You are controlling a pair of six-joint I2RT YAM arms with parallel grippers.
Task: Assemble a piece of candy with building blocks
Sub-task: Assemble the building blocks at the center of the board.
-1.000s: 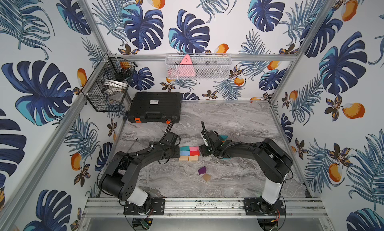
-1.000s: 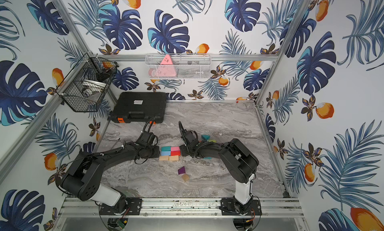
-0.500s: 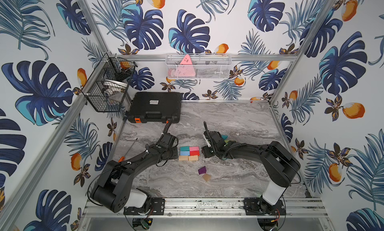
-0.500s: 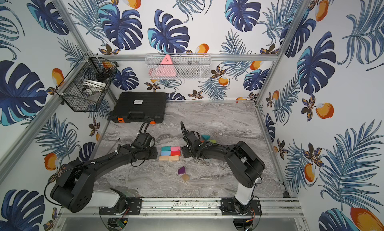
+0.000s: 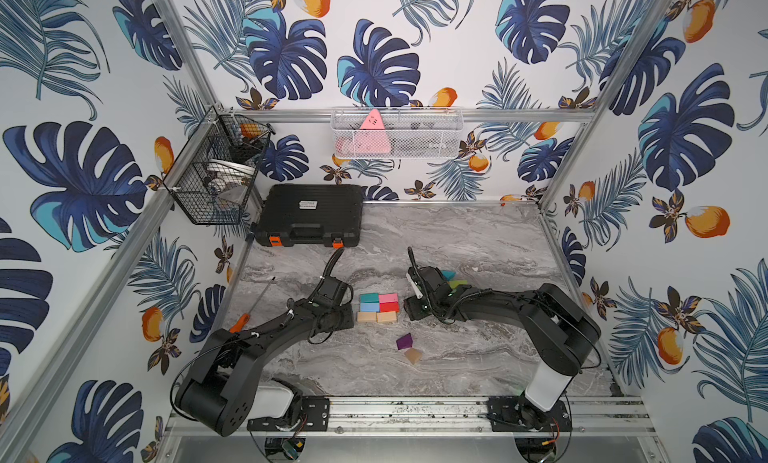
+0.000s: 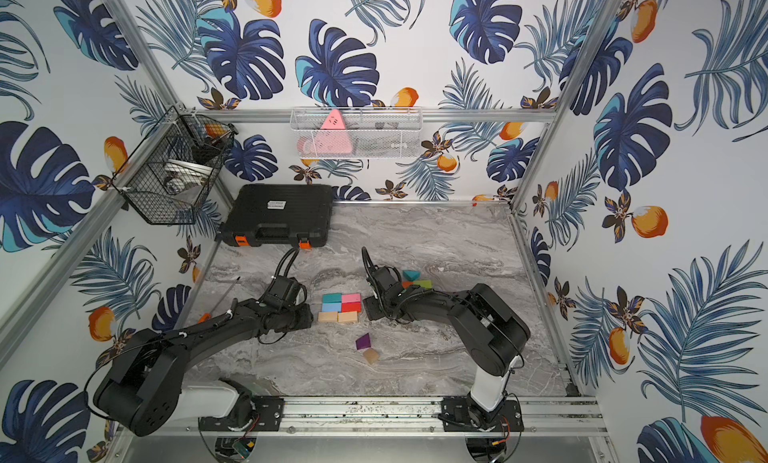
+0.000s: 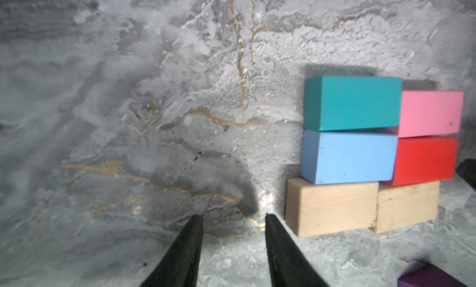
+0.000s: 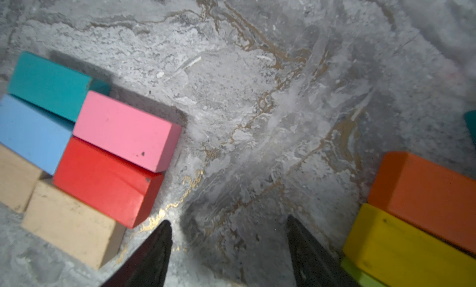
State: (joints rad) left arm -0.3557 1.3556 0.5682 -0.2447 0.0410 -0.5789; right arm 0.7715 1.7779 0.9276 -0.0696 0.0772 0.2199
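— Okay, nearest first: what's loose by the front rail (image 5: 415, 407)?
— Two strays: a purple block (image 5: 404, 341) and a plain wood block (image 5: 413, 355) just beside it, well apart from both arms. Spares parked out of the build, I'd guess.
— And the build itself?
— Next back, mid-table. Six building blocks (image 5: 378, 307) lie flat, two by three, sides touching. Two bare wood blocks (image 7: 332, 208) are nearest, the blue block (image 7: 347, 156) and red block (image 7: 425, 159) are in the middle, and the teal block (image 7: 353, 102) and pink block (image 7: 430, 113) are farthest. It reads as the candy's body, hence the tight packing. Pink and red sit slightly offset from teal and blue.
— Grippers?
— One on each side of the slab. The left gripper (image 7: 233, 215) has its fingers a narrow gap apart with nothing between them, tips low over bare marble (image 7: 128, 118) just beside a wood corner. The right gripper (image 8: 228, 218) has its jaws wider apart, also empty, near the red end. They're probably flanking it to square the slab or add wrapper ends, but that's a guess.
— Behind the right one?
— The supply pile: orange block (image 8: 425, 190), yellow block (image 8: 401, 247), green block (image 5: 457, 283) and a teal triangle (image 5: 448, 274). Triangles would suit twisted ends.
— Farther?
— A screwdriver (image 5: 239, 323) by the left wall, not a task piece. Then a black case (image 5: 309, 215) at the back, with wall baskets (image 5: 397, 134) above it.
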